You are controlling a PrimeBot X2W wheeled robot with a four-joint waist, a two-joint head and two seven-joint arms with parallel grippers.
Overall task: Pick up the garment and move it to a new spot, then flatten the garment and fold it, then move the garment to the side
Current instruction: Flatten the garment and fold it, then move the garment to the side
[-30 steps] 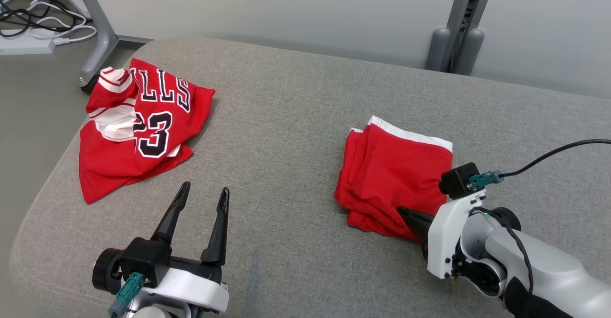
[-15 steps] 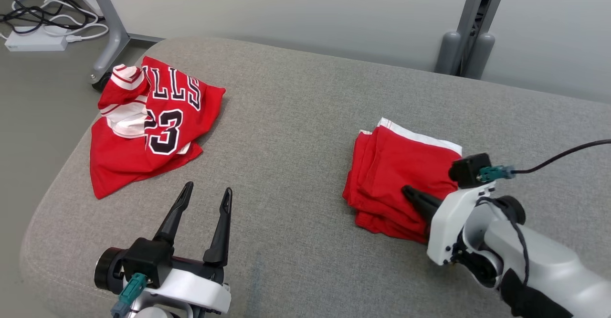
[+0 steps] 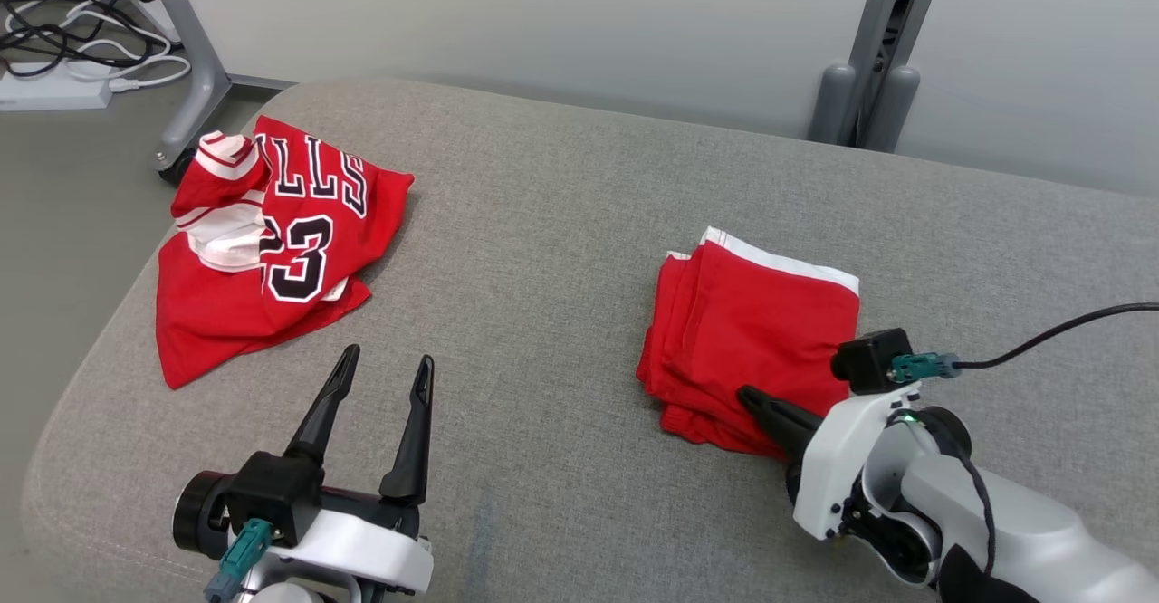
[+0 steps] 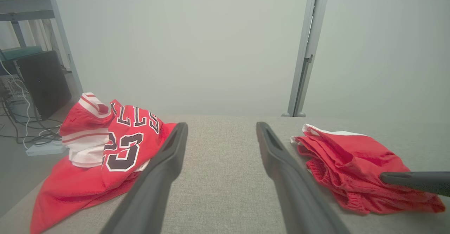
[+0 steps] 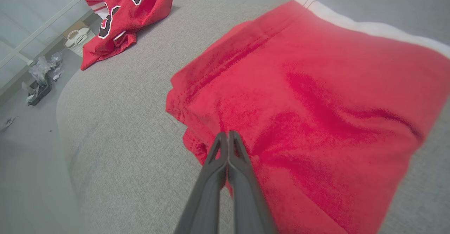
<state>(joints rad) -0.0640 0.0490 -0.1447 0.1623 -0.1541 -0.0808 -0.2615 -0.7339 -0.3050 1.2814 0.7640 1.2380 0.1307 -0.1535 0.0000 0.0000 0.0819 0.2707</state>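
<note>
Nothing on the cushion (image 3: 561, 205) has changed place in the last second. Only the head camera swung a little and came back, and the right tool (image 3: 747, 395) stays at the near edge of the folded garment (image 3: 751, 313).

This grey cushion carries two red things. At its far left lies a crumpled jersey (image 3: 272, 250) with the number 23, the bigger heap. At the right lies the folded garment, a neat packet with a white band on its far edge, a bit longer in the direction away from the robot.

The right tool is clenched, with no cloth between its fingers, and its tips are over the packet's near left corner; whether they press on it I cannot tell. The left tool (image 3: 387, 356) is released, jaws wide, well apart from the packet. So the right arm is the nearer one, and I judge it must open to take that near edge before the move aside.
</note>
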